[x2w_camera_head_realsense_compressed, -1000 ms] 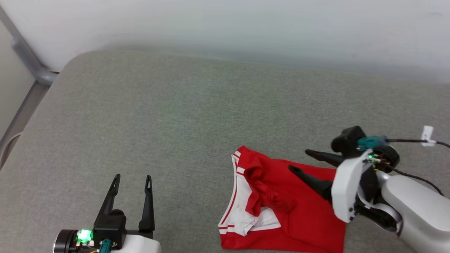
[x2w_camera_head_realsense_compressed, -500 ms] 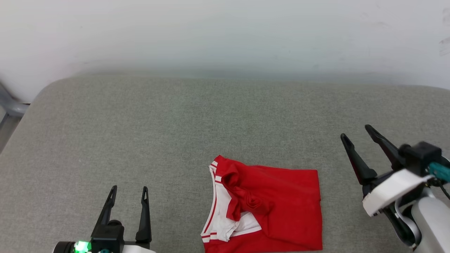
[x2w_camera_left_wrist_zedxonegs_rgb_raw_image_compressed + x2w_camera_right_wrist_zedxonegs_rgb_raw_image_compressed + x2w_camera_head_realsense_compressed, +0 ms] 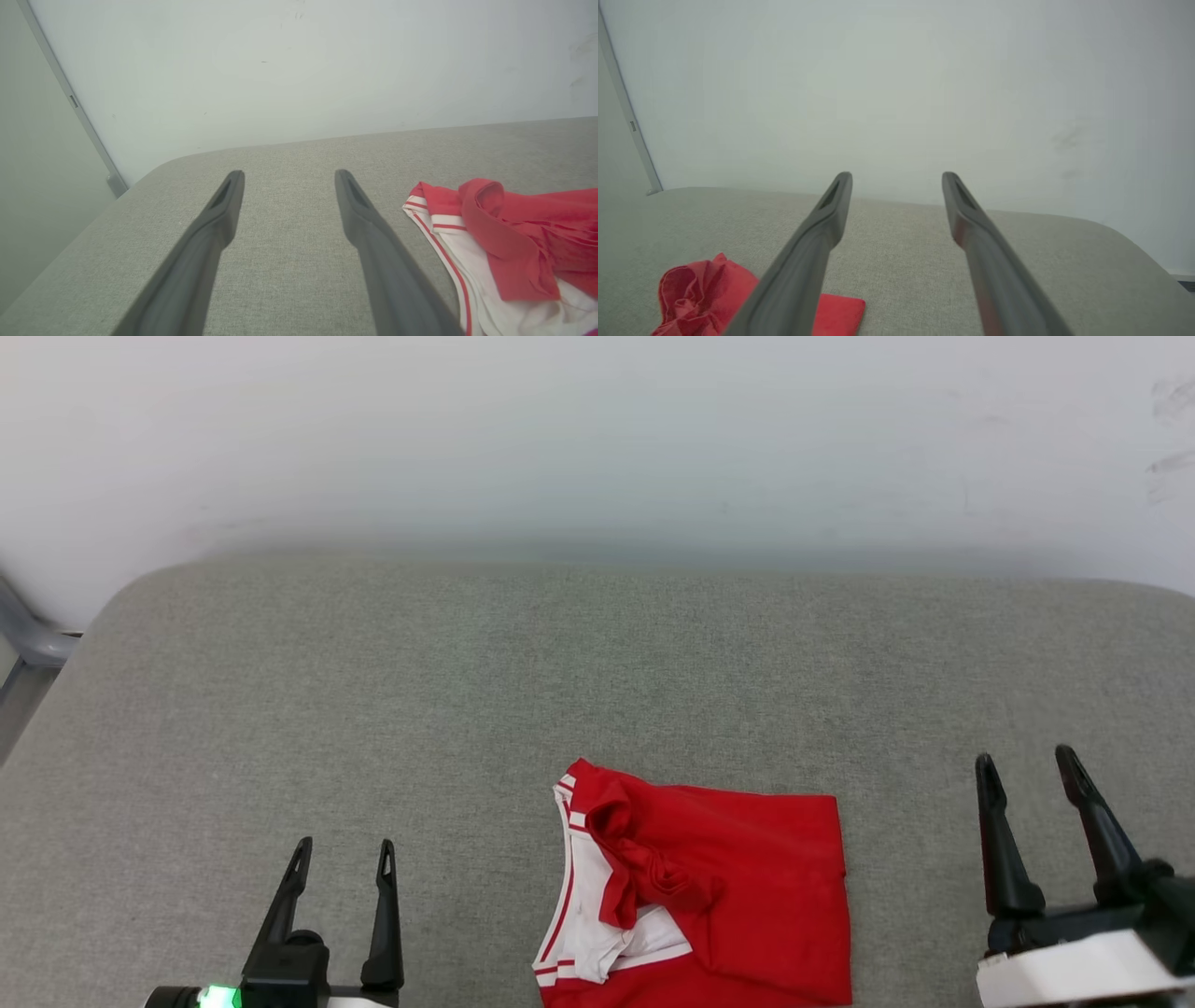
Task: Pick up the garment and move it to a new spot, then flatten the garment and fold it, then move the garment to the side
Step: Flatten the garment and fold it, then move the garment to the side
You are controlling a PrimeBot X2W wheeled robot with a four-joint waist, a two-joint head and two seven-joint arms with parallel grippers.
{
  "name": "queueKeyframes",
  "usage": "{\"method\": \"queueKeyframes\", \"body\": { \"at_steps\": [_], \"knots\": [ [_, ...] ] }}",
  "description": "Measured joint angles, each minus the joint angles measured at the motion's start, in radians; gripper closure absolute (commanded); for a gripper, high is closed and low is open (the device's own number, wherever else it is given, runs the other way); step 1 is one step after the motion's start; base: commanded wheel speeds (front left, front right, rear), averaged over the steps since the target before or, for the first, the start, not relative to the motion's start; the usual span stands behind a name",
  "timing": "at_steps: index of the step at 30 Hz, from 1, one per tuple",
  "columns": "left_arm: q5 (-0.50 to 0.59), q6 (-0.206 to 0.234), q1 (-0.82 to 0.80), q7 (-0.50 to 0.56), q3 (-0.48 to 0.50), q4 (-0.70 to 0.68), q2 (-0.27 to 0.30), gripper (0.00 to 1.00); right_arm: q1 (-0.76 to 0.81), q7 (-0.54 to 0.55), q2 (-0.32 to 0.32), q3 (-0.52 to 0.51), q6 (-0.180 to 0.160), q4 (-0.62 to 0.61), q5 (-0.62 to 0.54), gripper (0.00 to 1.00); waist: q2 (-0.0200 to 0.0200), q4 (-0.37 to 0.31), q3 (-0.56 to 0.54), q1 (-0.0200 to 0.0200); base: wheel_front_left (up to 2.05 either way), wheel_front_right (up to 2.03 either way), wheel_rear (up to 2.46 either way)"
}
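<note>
Between the two grippers, near the front of the grey cushioned surface, the garment is lying folded into a rough rectangle. The left gripper is hovering well apart on its left, and the right gripper is hovering apart on its right. Neither is touching the cloth. Both grippers are pointing away from the robot toward the pale wall, and both are holding their long dark fingers spread wide with nothing between them.

Seen along the left gripper's fingers, the garment is lying off to the right, near the right-hand finger, with grey fabric showing between the two. Seen along the right gripper's fingers, a crumpled red bunch of it is showing at the lower left, and a flat red corner is peeking out from behind the left-hand finger.

On top the garment is showing mostly plain red cloth, fairly smooth over its right part and ending there in a straight edge. Along its left side, white sleeve fabric is poking out, edged with red-and-white striped trim. A twisted, bunched ridge of red cloth is running over that white part. The nearest edge of the garment is running off the bottom of the head view.
</note>
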Motion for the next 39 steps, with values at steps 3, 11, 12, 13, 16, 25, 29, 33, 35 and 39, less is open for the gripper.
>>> {"method": "queueKeyframes", "body": {
  "at_steps": [3, 11, 12, 13, 16, 25, 29, 33, 35, 39],
  "knots": [
    [-0.001, -0.003, 0.006, 0.000, -0.002, -0.005, 0.000, 0.00, 0.056, 0.000, 0.029, -0.021, 0.000, -0.037, -0.010, 0.00, 0.0000, 0.002, -0.005, 0.0000, 0.00, 0.00, 0.00],
    [-0.003, -0.011, 0.025, 0.000, -0.004, -0.012, 0.000, 0.00, 0.130, 0.000, 0.058, -0.029, 0.000, -0.067, -0.012, 0.00, 0.0000, -0.003, -0.013, 0.0000, 0.00, 0.00, 0.00],
    [-0.003, -0.011, 0.025, 0.000, -0.004, -0.011, 0.000, 0.00, 0.133, 0.000, 0.060, -0.028, 0.000, -0.065, -0.012, 0.00, 0.0000, -0.003, -0.013, 0.0000, 0.00, 0.00, 0.00],
    [-0.003, -0.012, 0.025, 0.000, -0.005, -0.011, 0.000, 0.00, 0.134, 0.000, 0.060, -0.028, 0.000, -0.061, -0.012, 0.00, 0.0000, -0.003, -0.014, 0.0001, 0.00, 0.00, 0.00],
    [-0.003, -0.012, 0.025, 0.000, -0.007, -0.009, 0.000, 0.00, 0.135, 0.000, 0.061, -0.026, 0.000, -0.049, -0.013, 0.00, 0.0000, -0.001, -0.014, 0.0001, 0.00, 0.00, 0.00],
    [-0.003, -0.012, 0.025, 0.000, -0.009, -0.004, -0.002, 0.00, 0.117, 0.000, 0.056, -0.023, 0.000, -0.028, -0.029, 0.00, 0.0000, 0.004, -0.013, 0.0001, 0.00, 0.00, 0.00],
    [-0.003, -0.012, 0.024, 0.000, -0.012, -0.003, -0.003, 0.00, 0.031, 0.045, -0.016, -0.008, 0.000, -0.011, 0.002, 0.00, 0.0000, 0.008, -0.007, 0.0001, 0.00, 0.00, 0.00],
    [-0.003, -0.012, 0.012, 0.000, -0.017, -0.003, -0.006, 0.00, -0.115, 0.229, -0.149, 0.073, 0.000, -0.012, 0.116, 0.00, 0.0000, 0.016, 0.011, 0.0001, 0.00, 0.00, 0.00],
    [-0.003, -0.014, 0.003, 0.000, -0.021, -0.003, -0.007, 0.00, -0.166, 0.338, -0.210, 0.127, 0.000, -0.007, 0.165, 0.00, 0.0000, 0.021, 0.020, 0.0002, 0.00, 0.00, 0.00],
    [-0.003, -0.013, -0.006, 0.000, -0.022, -0.002, -0.009, 0.00, -0.244, 0.557, -0.303, 0.220, 0.000, 0.004, 0.292, 0.00, 0.0000, 0.032, 0.038, 0.0002, 0.00, 0.00, 0.00]
  ]
}}
